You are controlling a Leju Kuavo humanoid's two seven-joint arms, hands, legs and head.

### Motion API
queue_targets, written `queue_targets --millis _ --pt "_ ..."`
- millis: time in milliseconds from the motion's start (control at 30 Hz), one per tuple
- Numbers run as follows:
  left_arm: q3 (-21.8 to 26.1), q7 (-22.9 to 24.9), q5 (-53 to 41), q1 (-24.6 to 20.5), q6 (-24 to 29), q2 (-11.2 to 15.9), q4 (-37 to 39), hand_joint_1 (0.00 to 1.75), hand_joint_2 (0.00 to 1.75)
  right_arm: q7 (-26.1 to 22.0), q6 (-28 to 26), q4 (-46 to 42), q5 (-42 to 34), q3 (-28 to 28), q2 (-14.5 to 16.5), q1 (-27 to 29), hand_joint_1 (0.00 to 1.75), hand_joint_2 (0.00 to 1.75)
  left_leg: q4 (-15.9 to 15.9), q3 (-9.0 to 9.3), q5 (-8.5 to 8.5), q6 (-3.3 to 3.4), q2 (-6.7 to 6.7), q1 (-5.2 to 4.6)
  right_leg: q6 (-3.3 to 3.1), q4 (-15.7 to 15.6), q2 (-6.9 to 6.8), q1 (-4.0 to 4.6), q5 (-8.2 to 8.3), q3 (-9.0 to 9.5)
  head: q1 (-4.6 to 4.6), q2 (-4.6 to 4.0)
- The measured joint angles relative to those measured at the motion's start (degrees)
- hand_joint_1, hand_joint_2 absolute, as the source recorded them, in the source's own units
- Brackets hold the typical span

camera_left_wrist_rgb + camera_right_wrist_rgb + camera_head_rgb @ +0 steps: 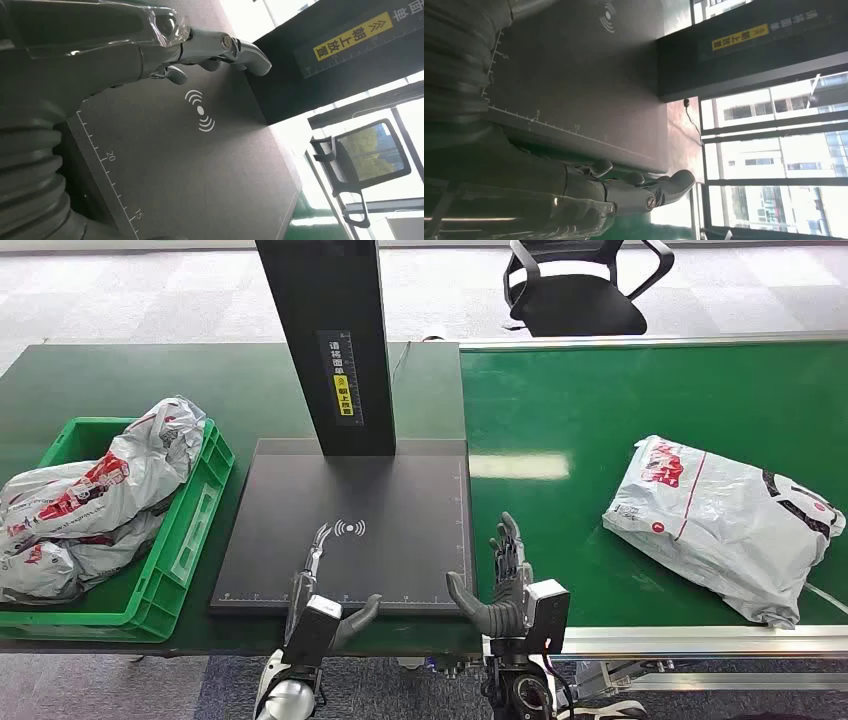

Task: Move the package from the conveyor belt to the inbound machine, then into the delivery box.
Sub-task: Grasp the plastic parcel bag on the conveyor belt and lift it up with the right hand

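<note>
Package (725,525) on belt (600,420), well off to right of right hand (508,580); long axis slants away-left to near-right. Right hand nearer. Both hands released, left hand (318,590) over scanner plate (400,490)

Table (250,380): dark green top, on the left half of the head view.
On table: green crate (190,530) at the left; dark scanner plate (400,500) beside it, ruler marks along its edges.
Belt (600,400): bright green, just beside the table on the right, metal rail along its near edge.
On belt: package (725,525), white and red, at the right.
</note>
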Motion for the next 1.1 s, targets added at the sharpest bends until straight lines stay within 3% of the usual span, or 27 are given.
queue_targets --millis 100,333,400,500,567,667,833,1100 --pt "0.04 -0.06 0.0 0.02 0.15 -0.02 0.04 0.0 1.75 0.98 -5.08 0.02 4.73 0.09 -0.04 -0.03 0.0 1.75 0.0 0.0 0.0 0.0 0.0 0.0 0.0 0.0 0.0 0.0 0.0 0.01 0.0 0.0" --pt "0.26 0.58 -0.21 0.52 -0.12 -0.05 -1.21 0.0 1.75 10.3 -20.74 -0.27 28.01 1.78 -1.21 -0.24 0.0 1.75 0.0 0.0 0.0 0.0 -0.01 0.0 0.0 0.0 -0.01 0.0 0.0 0.02 0.01 0.0" --pt "0.47 0.59 -0.22 0.83 -0.21 -0.05 -1.8 0.0 1.75 17.21 -24.34 -0.17 37.69 2.22 -2.08 -0.72 0.0 1.75 0.0 -0.01 0.0 0.0 0.0 0.0 0.0 0.0 0.0 0.0 0.0 0.03 0.0 0.0" --pt "0.89 0.66 -0.2 1.35 -0.61 -0.08 -2.8 0.0 1.75 31.35 -25.91 1.64 56.37 2.72 -3.63 -2.35 0.0 1.75 0.0 0.0 0.0 0.0 -0.02 0.0 0.0 0.0 -0.01 0.0 0.0 0.04 0.01 0.0" --pt "1.12 0.79 -0.19 1.73 -0.79 -0.1 -3.46 0.0 1.75 34.7 -25.52 3.49 62.18 2.72 -4.49 -3.51 0.0 1.75 0.0 0.03 0.01 0.01 -0.02 0.0 0.0 0.0 -0.01 0.0 0.01 0.06 0.0 0.0" --pt "1.37 0.88 -0.17 2.21 -0.94 -0.1 -4.12 0.0 1.75 31.8 -25.87 4.91 60.67 2.52 -5.48 -4.49 0.0 1.75 0.0 0.07 0.01 0.01 -0.02 0.0 0.0 0.0 -0.01 0.0 0.01 0.08 0.0 0.0" --pt "1.58 0.2 0.2 2.63 -0.74 -0.1 -4.26 0.0 1.75 24.99 -25.81 4.59 51.21 0.45 -7.48 -5.15 0.0 1.75 0.0 0.05 0.01 0.01 -0.03 0.0 0.0 0.0 -0.01 0.0 0.01 0.09 0.0 0.0" --pt "1.58 0.07 0.24 2.63 -0.69 -0.1 -4.25 0.0 1.75 23.72 -25.87 4.21 49.54 -1.21 -8.98 -5.76 0.0 1.75 0.01 0.06 0.0 0.01 -0.03 0.0 0.0 0.0 -0.01 0.0 0.01 0.07 -0.01 0.0"
